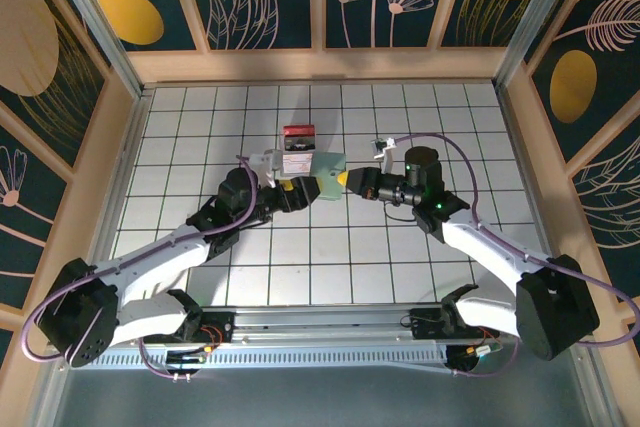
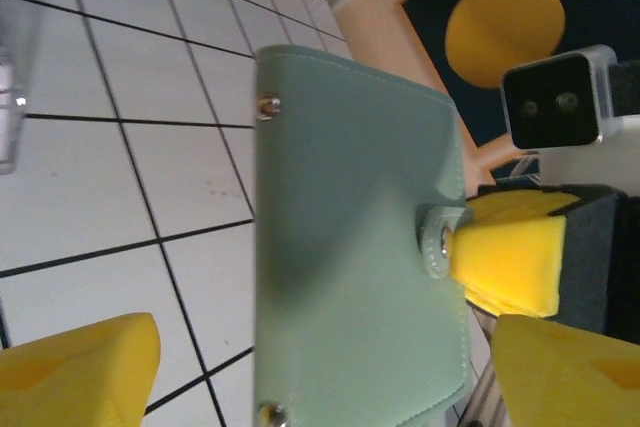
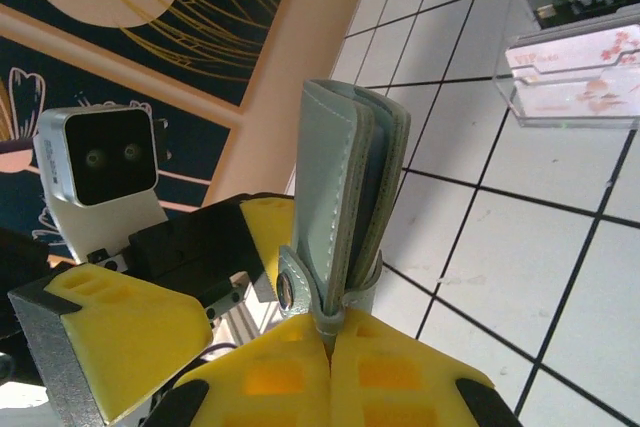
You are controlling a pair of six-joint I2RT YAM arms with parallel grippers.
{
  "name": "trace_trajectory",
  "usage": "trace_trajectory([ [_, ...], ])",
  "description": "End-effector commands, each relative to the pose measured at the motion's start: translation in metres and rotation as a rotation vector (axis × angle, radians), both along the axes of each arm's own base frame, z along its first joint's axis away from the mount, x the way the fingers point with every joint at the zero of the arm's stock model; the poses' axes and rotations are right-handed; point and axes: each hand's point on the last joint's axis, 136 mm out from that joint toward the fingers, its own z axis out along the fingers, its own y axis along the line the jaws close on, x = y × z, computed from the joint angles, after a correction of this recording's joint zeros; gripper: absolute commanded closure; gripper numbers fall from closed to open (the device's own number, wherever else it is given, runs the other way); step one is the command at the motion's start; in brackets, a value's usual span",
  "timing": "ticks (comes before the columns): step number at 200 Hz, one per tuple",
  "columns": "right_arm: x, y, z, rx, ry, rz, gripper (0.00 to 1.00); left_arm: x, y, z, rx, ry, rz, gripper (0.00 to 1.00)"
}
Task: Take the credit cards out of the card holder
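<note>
The card holder (image 1: 325,187), a pale green bifold, is folded shut and held on edge above the tiles between both grippers. My right gripper (image 3: 330,339) is shut on its snap strap and edge; its yellow fingers (image 2: 505,262) pinch the strap (image 2: 436,242). The card holder (image 2: 350,247) hangs between my left gripper's (image 2: 325,347) widely spread fingers; floor shows between the left finger (image 2: 80,372) and the leaf. Dark inner layers show between the leaves of the card holder (image 3: 350,177); I cannot make out credit cards there. The left gripper (image 1: 297,193) faces the right gripper (image 1: 343,179).
A clear stand (image 1: 298,147) with a red top holds a black card and a pink card (image 3: 575,67), just behind the grippers. Wooden walls ring the tiled floor (image 1: 330,267). Open tiles lie in front of and beside both arms.
</note>
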Motion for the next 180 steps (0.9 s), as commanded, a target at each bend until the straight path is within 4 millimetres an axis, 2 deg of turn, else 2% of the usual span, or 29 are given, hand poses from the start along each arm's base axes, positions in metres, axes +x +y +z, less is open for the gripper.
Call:
trace_trajectory([
  [1,-0.005,0.004,0.032,0.079,-0.070,0.043,1.00,-0.004,-0.017,0.028,-0.072,-0.062,-0.100,0.21],
  [63,-0.003,0.008,0.035,0.087,-0.065,0.065,1.00,-0.008,-0.022,0.032,-0.112,-0.063,-0.135,0.49],
  [132,0.008,0.006,0.018,0.045,-0.023,0.022,1.00,-0.007,-0.023,0.029,-0.099,-0.066,-0.139,0.86],
  [159,0.018,0.000,0.009,-0.030,-0.011,-0.040,0.80,-0.002,-0.019,0.019,-0.053,-0.065,-0.104,0.92],
  [180,0.028,-0.014,0.002,-0.110,-0.005,-0.143,0.73,0.005,-0.011,0.009,0.003,-0.073,-0.056,0.94],
])
